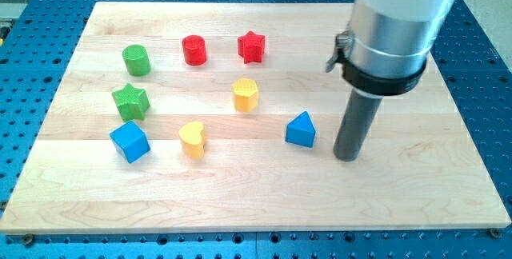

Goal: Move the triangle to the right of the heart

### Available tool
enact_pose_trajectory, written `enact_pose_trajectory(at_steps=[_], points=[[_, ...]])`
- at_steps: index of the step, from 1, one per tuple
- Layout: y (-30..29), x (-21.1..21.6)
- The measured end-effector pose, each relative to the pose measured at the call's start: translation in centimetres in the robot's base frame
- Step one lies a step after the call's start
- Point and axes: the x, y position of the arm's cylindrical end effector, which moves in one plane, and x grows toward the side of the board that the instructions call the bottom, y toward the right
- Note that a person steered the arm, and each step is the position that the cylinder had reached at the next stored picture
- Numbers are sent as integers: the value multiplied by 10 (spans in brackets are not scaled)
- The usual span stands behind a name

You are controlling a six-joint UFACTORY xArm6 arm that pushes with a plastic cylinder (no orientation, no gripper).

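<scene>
desk (264, 203) is a wood board, near edge at the view's bottom. nearest blocks: blue cube (130, 141) at the view's left, yellow heart (192, 139) just right of it, then the blue triangle (301, 129) further right in the same row. my tip (347, 157) sits down at the desk surface just to the view's right of the triangle, close but with a gap showing, not touching. no claw on this rig, just the rod, so nothing to open or close. key relation: triangle lies to the view's left of my tip, slightly toward the top, and the heart is further left on roughly the same line. triangle is already on the heart's right side but well apart from it, so my read is that it needs a leftward push to close the gap. tip is on the correct side for that; a straight sweep left should do, provided i hit the triangle centred, as its sloped faces may make it rotate. further back: green star (130, 101), yellow hexagon-like block (246, 94), clear of the push line. far row: green cylinder (137, 59), red cylinder (194, 50), red star (251, 46).
</scene>
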Motion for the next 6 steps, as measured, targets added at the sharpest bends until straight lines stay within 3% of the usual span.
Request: enact_pose_trajectory(at_steps=[1,2,3,4,6], points=[[-38,-14],[-76,0],[-77,-5],[-69,-37],[-80,-31]])
